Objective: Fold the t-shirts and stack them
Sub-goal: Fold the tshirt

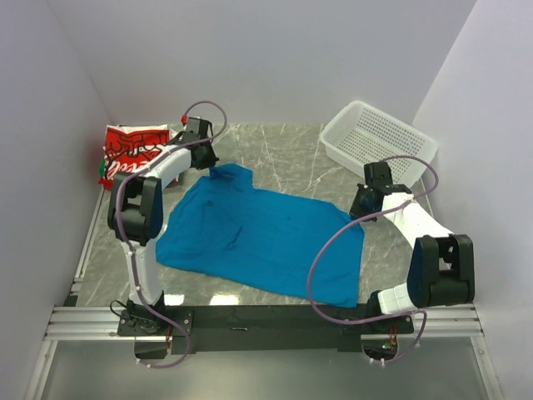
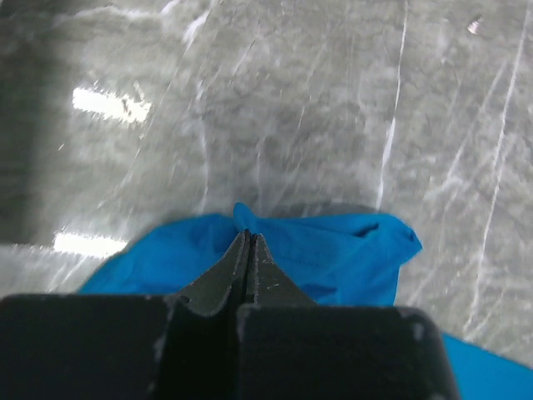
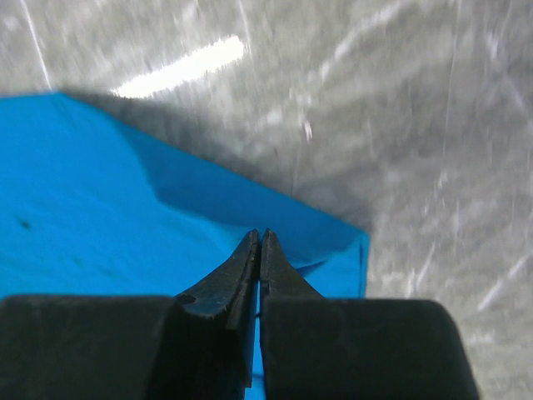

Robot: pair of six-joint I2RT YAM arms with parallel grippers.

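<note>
Left arm reaches forward along the table's (image 1: 283,150) left side; the left gripper (image 2: 248,237) is pressed closed, pinching a bunched far corner of the blue t-shirt (image 1: 258,242). Right arm bends inward, its right gripper (image 3: 260,235) likewise clamped on the shirt's right edge. The shirt lies spread at table centre. The red-and-white bag sits at the far left corner.
</note>
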